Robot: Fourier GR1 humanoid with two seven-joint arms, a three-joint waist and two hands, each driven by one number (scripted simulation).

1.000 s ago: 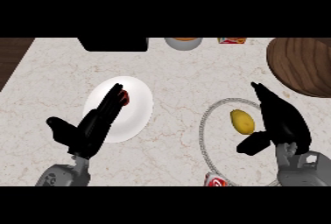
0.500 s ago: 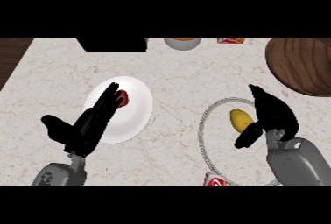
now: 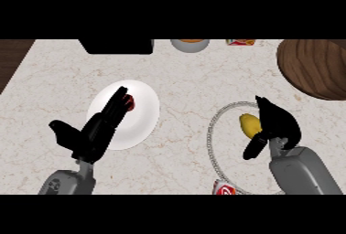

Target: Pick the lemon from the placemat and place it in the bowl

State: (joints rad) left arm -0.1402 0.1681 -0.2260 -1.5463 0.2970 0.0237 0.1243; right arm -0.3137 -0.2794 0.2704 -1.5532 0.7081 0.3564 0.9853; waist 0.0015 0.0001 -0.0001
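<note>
Meanwhile, the right hand (image 3: 276, 124) has slid inward over the last second: earlier it hung at about 3 o'clock of the lemon (image 3: 251, 125) with a gap, now its fingers lie along the fruit's right flank and the thumb drops below, at the lemon's 5 o'clock. Fingers are partly bent around the fruit but not closed on it; whether they touch it cannot be told. The lemon has not shifted; it lies inside the pale round placemat (image 3: 213, 132), near its top edge.

Judgement: the approach is finishing and the grasp comes next; nothing is lifted yet.

The wooden bowl (image 3: 312, 68) sits at 1 o'clock from the lemon, well apart, cut by the view's right edge. That is the carry direction.

The left hand (image 3: 94, 132) is spread flat, fingers straight, over the lower left of a white plate (image 3: 145, 112) bearing a small red item (image 3: 128, 103). It has barely drifted.

Along the far edge: a dark box (image 3: 116, 45), a grey cup (image 3: 190, 45).
</note>
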